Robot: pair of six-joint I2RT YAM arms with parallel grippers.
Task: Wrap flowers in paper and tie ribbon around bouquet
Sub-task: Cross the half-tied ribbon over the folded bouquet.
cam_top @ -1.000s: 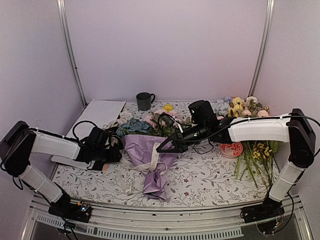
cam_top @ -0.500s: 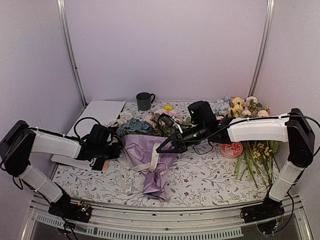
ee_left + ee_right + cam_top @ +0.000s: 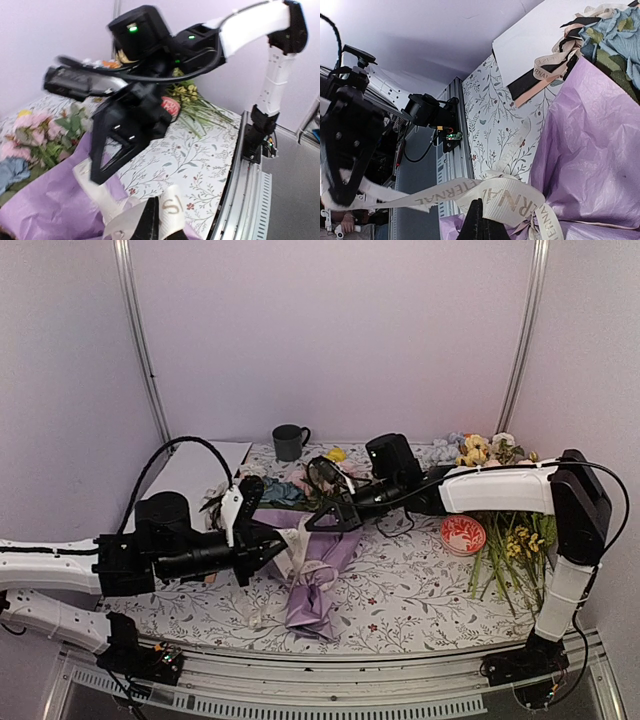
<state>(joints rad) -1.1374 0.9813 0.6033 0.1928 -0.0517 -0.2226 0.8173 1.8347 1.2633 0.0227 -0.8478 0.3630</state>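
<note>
Most of the floral table [image 3: 420,600] is crowded: the bouquet [image 3: 318,580] lies mid-table in its lilac paper [image 3: 338,548], flowers [image 3: 298,480] pointing back, between the white sheet [image 3: 200,465] on the left and loose stems [image 3: 510,550] on the right. We see the left gripper [image 3: 275,543] and right gripper [image 3: 312,526] both pinched shut on the ribbon [image 3: 470,192], which runs between them over the paper and partly hides it. Grey mug [image 3: 289,441] and red dish [image 3: 463,535] sit well apart.

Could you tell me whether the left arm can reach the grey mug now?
Probably not: the left hand is shut on the ribbon, and the flowers lie between it and the mug.
</note>
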